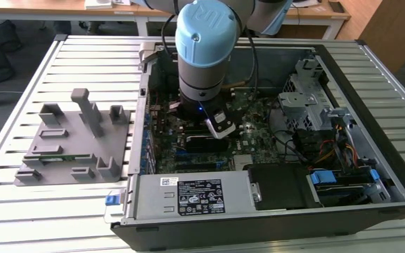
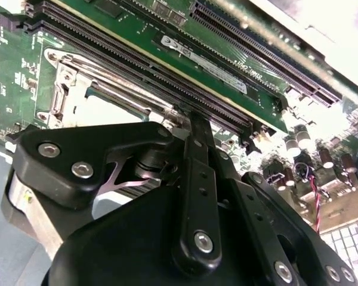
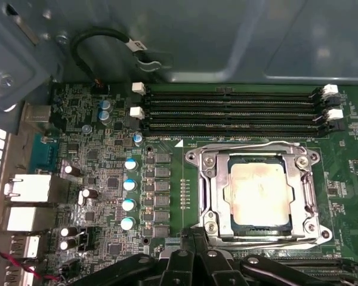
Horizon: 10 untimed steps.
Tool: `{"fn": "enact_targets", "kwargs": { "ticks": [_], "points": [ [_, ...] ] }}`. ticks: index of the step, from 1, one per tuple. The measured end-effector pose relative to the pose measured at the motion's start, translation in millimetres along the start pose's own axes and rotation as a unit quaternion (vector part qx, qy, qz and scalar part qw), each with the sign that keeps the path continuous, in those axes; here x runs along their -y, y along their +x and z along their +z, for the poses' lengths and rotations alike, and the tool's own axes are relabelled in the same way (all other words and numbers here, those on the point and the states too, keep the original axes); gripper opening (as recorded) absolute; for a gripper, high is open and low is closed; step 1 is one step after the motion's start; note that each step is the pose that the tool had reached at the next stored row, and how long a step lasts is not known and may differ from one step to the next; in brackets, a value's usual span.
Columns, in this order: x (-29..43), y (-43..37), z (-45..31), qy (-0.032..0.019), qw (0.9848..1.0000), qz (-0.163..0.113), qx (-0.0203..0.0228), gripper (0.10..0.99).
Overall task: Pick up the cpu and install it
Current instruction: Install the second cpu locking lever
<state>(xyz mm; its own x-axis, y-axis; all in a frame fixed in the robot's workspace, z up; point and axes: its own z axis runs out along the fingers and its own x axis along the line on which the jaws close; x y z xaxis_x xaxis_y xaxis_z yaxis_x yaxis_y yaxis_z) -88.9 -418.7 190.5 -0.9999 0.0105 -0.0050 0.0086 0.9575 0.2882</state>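
Inside the open computer case point(image 1: 343, 68) I see my gripper point(image 3: 194, 238) low over the green motherboard point(image 3: 107, 179), just beside the near edge of the processor socket point(image 3: 259, 190). The cpu point(image 3: 256, 187) lies flat in that socket, framed by the silvery metal bracket; its square top is pale, with a faint warm smudge across it and a thin dark rim. My fingers look drawn close together and grip nothing. Beyond the socket run four long black memory slots point(image 3: 232, 107). Outside the case, toward the exterior view's left, stands a grey fixture point(image 1: 76, 142).
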Motion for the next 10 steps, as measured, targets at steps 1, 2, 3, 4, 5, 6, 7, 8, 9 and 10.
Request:
{"fn": "enact_targets", "kwargs": {
  "ticks": [1,2,3,4,5,6,7,8,9,10],
  "points": [
    [-0.5,0.0,-1.6,0.0,1.0,0.0,0.0,0.106],
    [-1.1,0.0,-3.9,0.0002,1.0,0.0,-0.0001,0.106],
    [-1.7,0.0,-5.7,0.0002,1.0,0.0,-0.0001,0.106],
    [-2.1,0.0,-7.3,0.0002,1.0,0.0,-0.0001,0.106],
    [-2.6,0.0,-8.7,0.0003,1.0,0.0,-0.0001,0.106],
    [-3.0,0.0,-10.2,0.0003,1.0,0.0,-0.0001,0.106],
    [-3.4,0.0,-11.6,0.0002,1.0,0.0,-0.0001,0.106],
    [-3.9,0.0,-13.2,0.0002,1.0,0.0,-0.0001,0.106],
    [-4.4,0.0,-15.0,0.0,1.0,0.0,-0.0001,0.106],
    [-5.1,-0.1,-17.0,-0.0006,1.0,0.0,-0.0001,0.106]
  ]
}}
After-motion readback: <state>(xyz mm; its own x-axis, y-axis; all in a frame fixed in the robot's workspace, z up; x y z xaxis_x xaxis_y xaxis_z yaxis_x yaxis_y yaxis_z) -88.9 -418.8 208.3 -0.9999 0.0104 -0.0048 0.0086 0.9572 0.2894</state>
